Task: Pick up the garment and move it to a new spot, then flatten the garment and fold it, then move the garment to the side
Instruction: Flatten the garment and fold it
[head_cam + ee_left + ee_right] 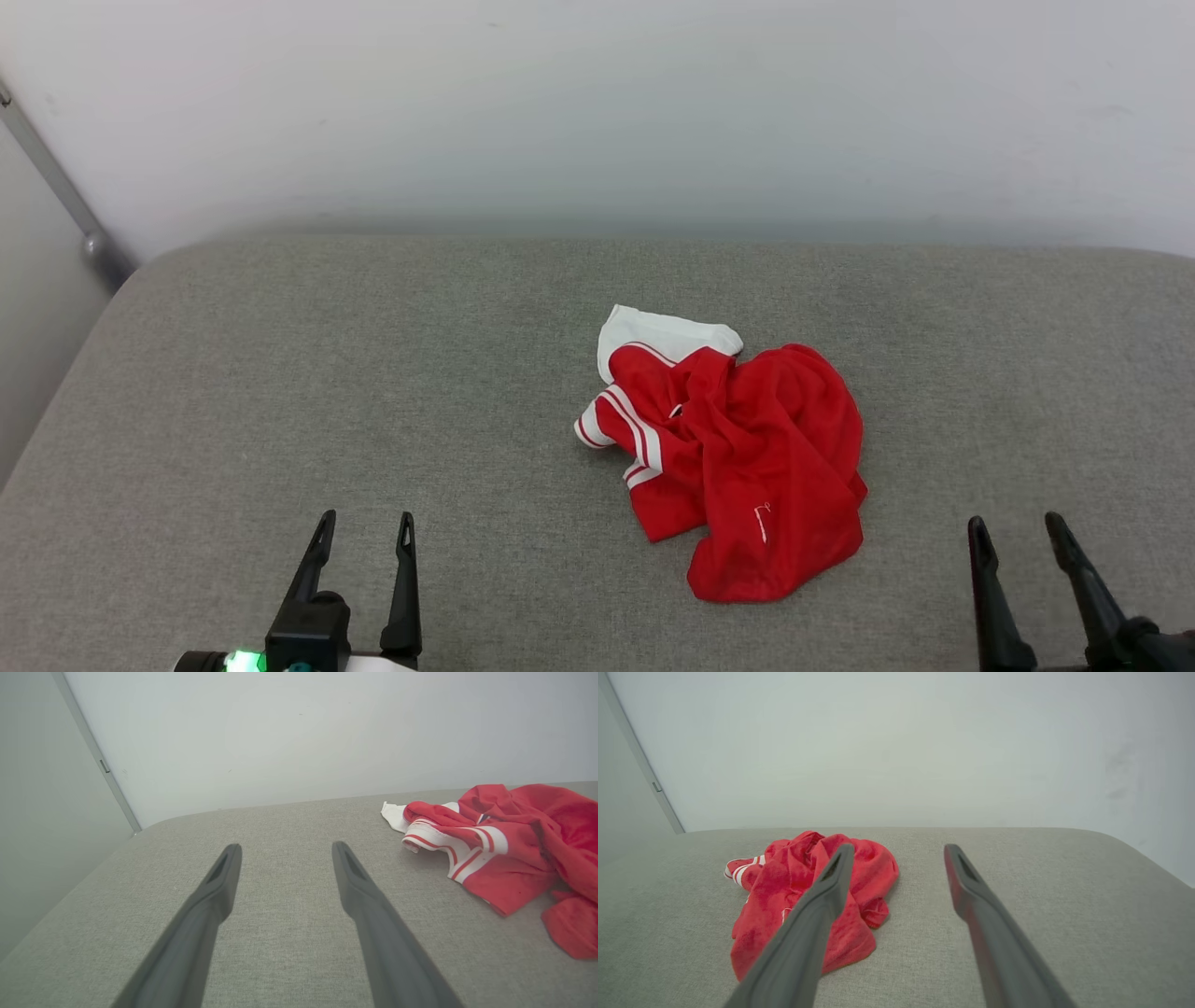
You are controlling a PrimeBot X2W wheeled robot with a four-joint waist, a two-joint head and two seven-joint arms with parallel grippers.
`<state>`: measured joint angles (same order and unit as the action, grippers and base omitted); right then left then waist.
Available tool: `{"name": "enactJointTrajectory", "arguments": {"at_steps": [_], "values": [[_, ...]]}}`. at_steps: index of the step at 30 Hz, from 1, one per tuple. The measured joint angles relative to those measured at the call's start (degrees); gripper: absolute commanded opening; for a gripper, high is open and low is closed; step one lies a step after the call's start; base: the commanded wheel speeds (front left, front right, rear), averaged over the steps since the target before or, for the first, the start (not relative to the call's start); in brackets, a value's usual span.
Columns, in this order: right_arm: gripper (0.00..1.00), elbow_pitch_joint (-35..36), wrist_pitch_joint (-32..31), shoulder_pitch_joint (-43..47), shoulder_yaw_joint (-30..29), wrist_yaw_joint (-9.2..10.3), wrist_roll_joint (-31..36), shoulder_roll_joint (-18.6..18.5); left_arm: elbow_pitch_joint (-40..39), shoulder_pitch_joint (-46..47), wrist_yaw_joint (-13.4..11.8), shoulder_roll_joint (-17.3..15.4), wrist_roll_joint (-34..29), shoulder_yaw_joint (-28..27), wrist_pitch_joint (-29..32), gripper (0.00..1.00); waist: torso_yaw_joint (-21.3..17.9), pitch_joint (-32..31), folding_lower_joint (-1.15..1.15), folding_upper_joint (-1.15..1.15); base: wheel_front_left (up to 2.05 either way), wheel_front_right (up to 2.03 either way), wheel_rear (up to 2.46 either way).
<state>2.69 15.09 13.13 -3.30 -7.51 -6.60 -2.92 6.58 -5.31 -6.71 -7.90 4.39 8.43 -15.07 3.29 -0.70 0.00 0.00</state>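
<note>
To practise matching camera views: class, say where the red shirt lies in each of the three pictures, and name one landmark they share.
Head view: shirt crumpled, right of centre.
Left wrist view: shirt at the right edge, cut off by it.
Right wrist view: shirt left of centre.
Shared landmark: the slanted grey rail on the wall at upper left.

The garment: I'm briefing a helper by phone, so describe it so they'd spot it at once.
A grey padded surface runs along a white wall. Right of its middle lies the garment, a crumpled heap. Its bright red cloth, white sleeve and striped trim stand out from the plain grey around it.
</note>
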Motion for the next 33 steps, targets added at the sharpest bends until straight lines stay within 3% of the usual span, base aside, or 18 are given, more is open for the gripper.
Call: {"name": "enactJointTrajectory", "arguments": {"at_steps": [5,12,19,25,33], "values": [[1.00,2.47,0.00,-3.11,-1.29,0.00,0.58,0.00,-0.03,0.00,0.55,0.62,-0.59,-0.92,0.00,1.00,0.08,0.20,0.00,0.00,0.00,0.00,0.00],[1.00,5.88,0.00,-16.93,-1.86,0.00,6.21,-0.51,-0.51,0.75,1.27,1.20,-1.10,-1.68,0.00,1.00,0.23,1.61,0.00,0.00,0.00,0.00,0.00],[1.00,-5.83,-1.47,-32.70,6.94,0.00,4.99,-11.66,-1.47,2.85,2.15,1.80,-1.30,-2.37,0.00,1.00,0.98,5.08,0.00,0.00,0.00,0.00,0.00],[1.00,-13.62,-20.31,-46.99,23.04,0.00,-6.43,-23.32,-2.45,4.39,2.50,2.64,-1.56,-2.91,0.00,1.00,1.76,8.78,0.01,0.00,0.00,0.00,0.00],[1.00,-11.38,-49.76,-64.36,49.60,-0.01,-25.72,-37.35,-4.16,7.68,2.79,3.38,-1.66,-3.15,-0.01,1.00,2.59,14.72,0.01,0.00,0.00,0.00,0.00]]}}
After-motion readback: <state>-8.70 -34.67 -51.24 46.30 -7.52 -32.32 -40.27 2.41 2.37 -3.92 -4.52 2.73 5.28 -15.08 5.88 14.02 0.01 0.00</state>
